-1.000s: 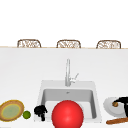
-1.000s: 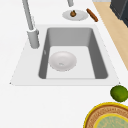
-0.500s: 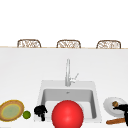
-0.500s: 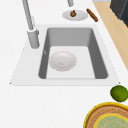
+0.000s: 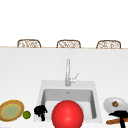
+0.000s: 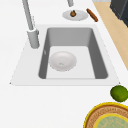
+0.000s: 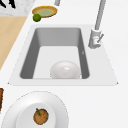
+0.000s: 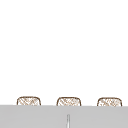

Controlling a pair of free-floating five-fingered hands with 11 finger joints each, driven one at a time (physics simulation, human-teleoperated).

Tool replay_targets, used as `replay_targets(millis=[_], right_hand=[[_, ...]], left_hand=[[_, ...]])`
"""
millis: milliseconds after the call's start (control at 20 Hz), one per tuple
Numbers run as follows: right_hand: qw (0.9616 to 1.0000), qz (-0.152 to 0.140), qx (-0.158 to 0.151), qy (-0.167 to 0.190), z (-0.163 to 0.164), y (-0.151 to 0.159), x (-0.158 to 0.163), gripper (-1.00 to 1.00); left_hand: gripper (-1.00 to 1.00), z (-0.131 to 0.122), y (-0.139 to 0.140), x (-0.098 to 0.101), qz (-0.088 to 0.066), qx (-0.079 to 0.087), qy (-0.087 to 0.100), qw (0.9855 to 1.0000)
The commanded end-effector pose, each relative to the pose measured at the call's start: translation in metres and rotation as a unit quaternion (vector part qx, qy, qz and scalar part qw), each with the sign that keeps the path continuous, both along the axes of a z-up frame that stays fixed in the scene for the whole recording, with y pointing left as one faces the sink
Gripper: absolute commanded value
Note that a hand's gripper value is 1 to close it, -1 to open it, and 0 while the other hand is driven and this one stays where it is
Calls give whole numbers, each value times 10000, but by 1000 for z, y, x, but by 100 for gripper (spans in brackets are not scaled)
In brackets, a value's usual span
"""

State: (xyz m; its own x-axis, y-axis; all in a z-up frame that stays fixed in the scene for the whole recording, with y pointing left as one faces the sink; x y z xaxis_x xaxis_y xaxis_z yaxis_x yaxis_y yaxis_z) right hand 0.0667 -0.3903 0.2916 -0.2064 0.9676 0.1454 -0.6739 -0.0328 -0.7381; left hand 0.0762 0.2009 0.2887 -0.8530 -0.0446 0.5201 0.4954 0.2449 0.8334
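I count three wicker-backed chairs point(image 5: 29, 43) behind the white counter, one grey sink basin point(image 6: 93, 50), one tall metal faucet point(image 5: 67, 72), and one big red ball point(image 5: 67, 115). There are two plates: one yellow-rimmed woven plate point(image 5: 11, 111) and one white plate point(image 7: 57, 105) (it carries one small brown fruit point(image 7: 40, 116)). One green lime point(image 6: 119, 93), one white bowl point(image 6: 62, 60), one brown stick point(image 6: 92, 15).
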Motion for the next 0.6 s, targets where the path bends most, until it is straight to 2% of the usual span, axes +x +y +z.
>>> replay_targets(millis=[0,200,350,550], right_hand=[[9990,285,-312,143,-14,6,6,-100],[9985,392,-163,335,-31,12,3,-100],[9978,191,-75,638,-35,20,16,-100],[9918,82,-114,1271,-49,19,35,-100]], left_hand=[[0,0,0,0,0,0,0,10000],[0,0,0,0,0,0,0,10000],[0,0,0,0,0,0,0,10000],[0,0,0,0,0,0,0,10000]])
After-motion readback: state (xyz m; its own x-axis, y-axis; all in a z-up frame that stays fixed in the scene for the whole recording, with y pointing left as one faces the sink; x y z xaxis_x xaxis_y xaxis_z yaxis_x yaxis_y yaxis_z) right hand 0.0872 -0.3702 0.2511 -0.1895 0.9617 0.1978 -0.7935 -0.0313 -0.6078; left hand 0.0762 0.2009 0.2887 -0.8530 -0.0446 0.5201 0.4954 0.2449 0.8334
